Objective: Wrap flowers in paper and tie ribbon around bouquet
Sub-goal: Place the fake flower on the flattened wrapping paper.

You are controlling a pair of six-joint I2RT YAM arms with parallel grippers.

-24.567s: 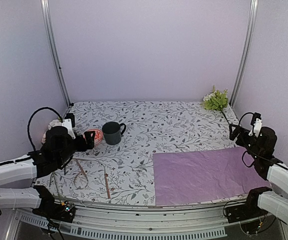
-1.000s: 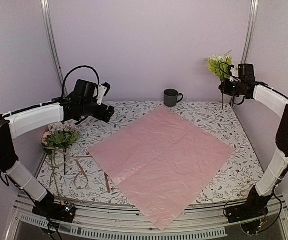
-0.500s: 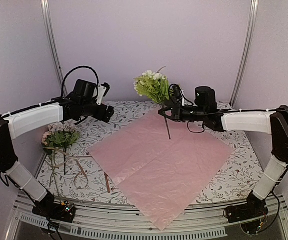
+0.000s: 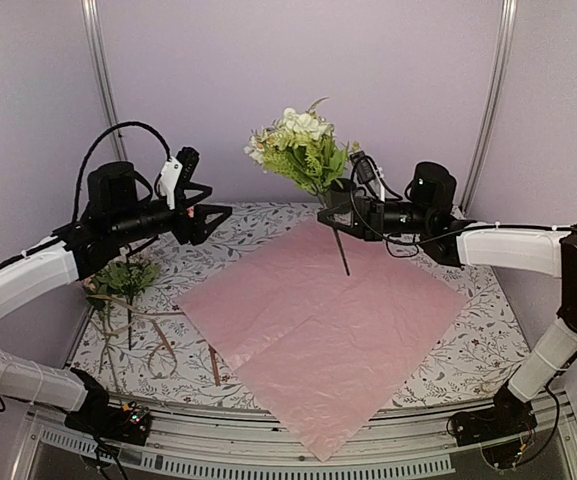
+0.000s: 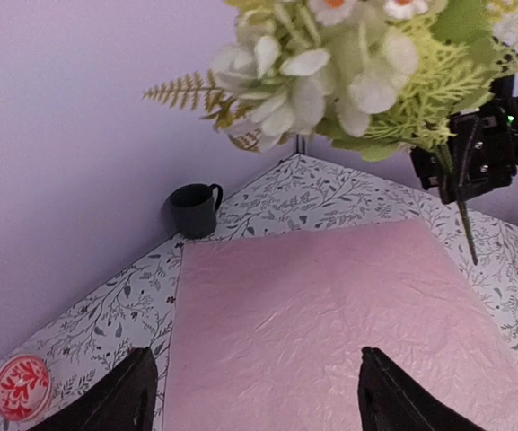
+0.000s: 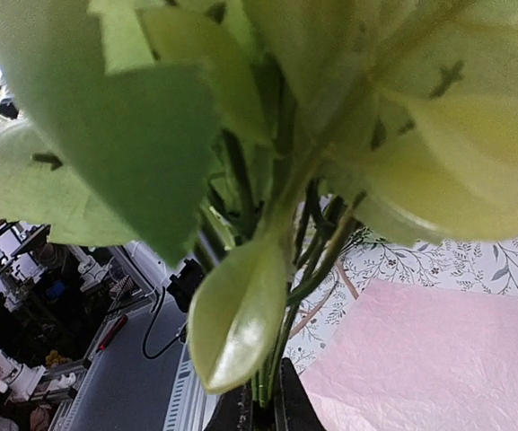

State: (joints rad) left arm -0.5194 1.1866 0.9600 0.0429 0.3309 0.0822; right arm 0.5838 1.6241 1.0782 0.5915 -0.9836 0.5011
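Progress: early.
- The lilac-pink paper lies spread flat and corner-on, below both grippers. Nothing rests on it; no fold or wrap has begun.
- The right gripper is clamped tight on the stalks of the white-and-green flowers. It holds them in the air with the blooms above and to its left. One thin stalk hangs below it towards the paper but does not reach it.
- The left gripper hovers with its fingers spread wide and nothing between them. It points across at the held bunch, well apart from it.
- The pink flowers lie on the cloth below and behind the left gripper, off the sheet.
- The beige ribbon curls loose nearer that arm's base, untied.
- Left to do, as I judge it: lay both bunches on the sheet, roll it into a cone, tie the ribbon.

Surface and room:
- The table has a floral-printed cloth.
- In the left wrist view, a dark mug stands at the far corner beyond the paper.
- A red-patterned disc sits off to that gripper's left.
- The walls are plain lilac, with aluminium posts at the corners.
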